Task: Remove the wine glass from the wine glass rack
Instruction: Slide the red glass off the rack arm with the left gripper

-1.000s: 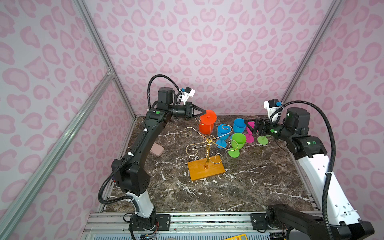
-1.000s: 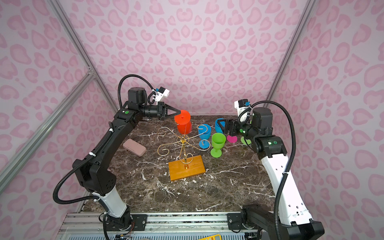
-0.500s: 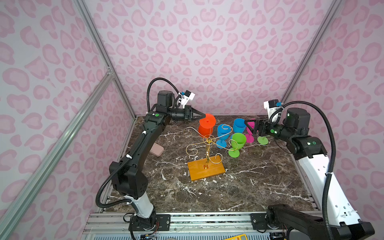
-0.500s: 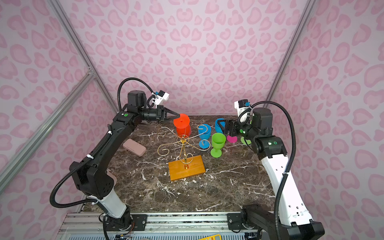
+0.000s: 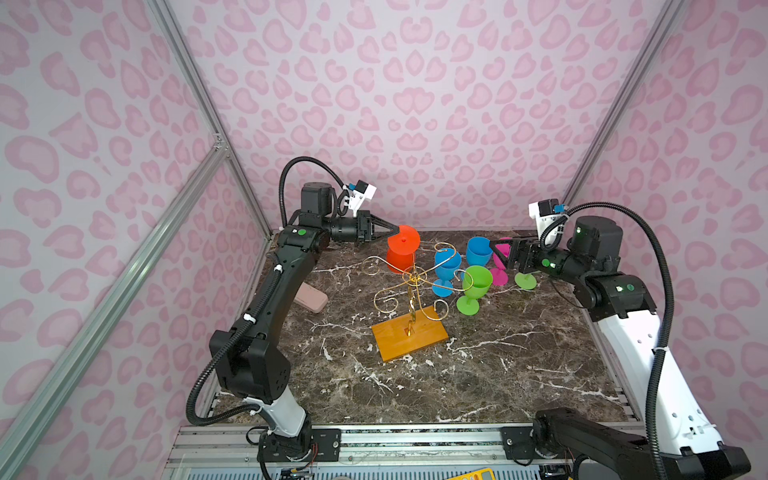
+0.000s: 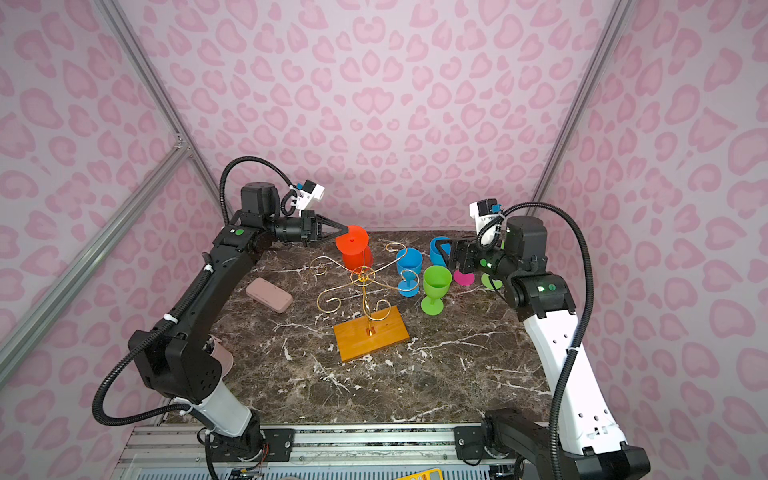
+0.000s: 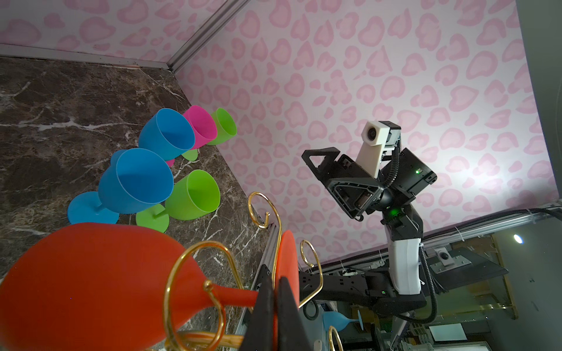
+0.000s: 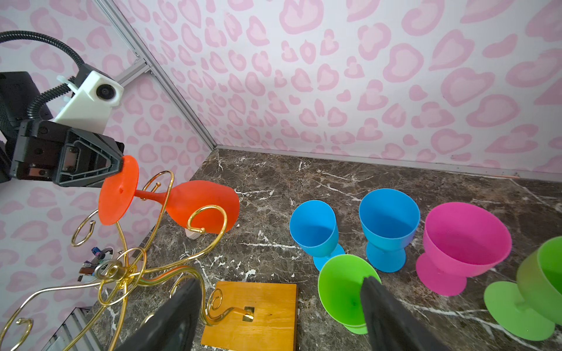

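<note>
A red wine glass [image 5: 400, 259] [image 6: 356, 258] [image 8: 200, 203] hangs bowl-down and tilted at the back of the wine glass rack [image 5: 411, 278] [image 6: 364, 277]. The rack is gold wire on an orange wooden base [image 5: 409, 334] [image 8: 252, 313]. The glass stem still lies inside a gold curl [image 7: 197, 252]. My left gripper [image 5: 392, 230] [image 6: 345, 230] [image 7: 275, 285] is shut on the rim of the glass's foot disc. My right gripper [image 5: 496, 251] [image 6: 442, 253] [image 8: 278, 291] is open and holds nothing. It hovers at the back right, above the standing glasses.
Two blue glasses [image 5: 446, 266] [image 5: 478, 251], a pink one [image 8: 465, 243] and two green ones [image 5: 476, 284] [image 8: 535, 297] stand upright right of the rack. A pink case [image 5: 309, 297] lies at the left by my left arm. Patterned walls close three sides.
My left gripper has shifted slightly left and lower with the red glass's foot in it, and the glass tilts more. The right arm has hardly moved.
</note>
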Available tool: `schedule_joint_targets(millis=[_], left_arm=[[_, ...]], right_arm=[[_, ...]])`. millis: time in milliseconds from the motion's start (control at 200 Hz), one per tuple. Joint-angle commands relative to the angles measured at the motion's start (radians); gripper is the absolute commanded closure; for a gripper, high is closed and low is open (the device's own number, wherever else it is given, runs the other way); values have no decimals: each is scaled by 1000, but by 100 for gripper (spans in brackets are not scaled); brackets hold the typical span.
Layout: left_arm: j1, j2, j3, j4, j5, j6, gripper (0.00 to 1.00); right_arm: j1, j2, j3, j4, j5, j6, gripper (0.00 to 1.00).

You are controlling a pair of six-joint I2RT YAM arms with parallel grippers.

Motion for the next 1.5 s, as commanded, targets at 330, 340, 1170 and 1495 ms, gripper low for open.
schedule_joint_targets(millis=[330,340,1170,1495], left_arm=[[-13,-18,-8,20,31,1,97],[-14,-19,-8,20,31,1,97],[42,-56,-65,-2,59,43,97],[94,-66,-85,7,68,40,97]], right_arm=[[0,3,-6,10,2,-2,16],[0,3,-6,10,1,-3,16],[-1,-6,-12,-1,16,-14,16],[-3,-14,-12,-10,24,-20,16]])
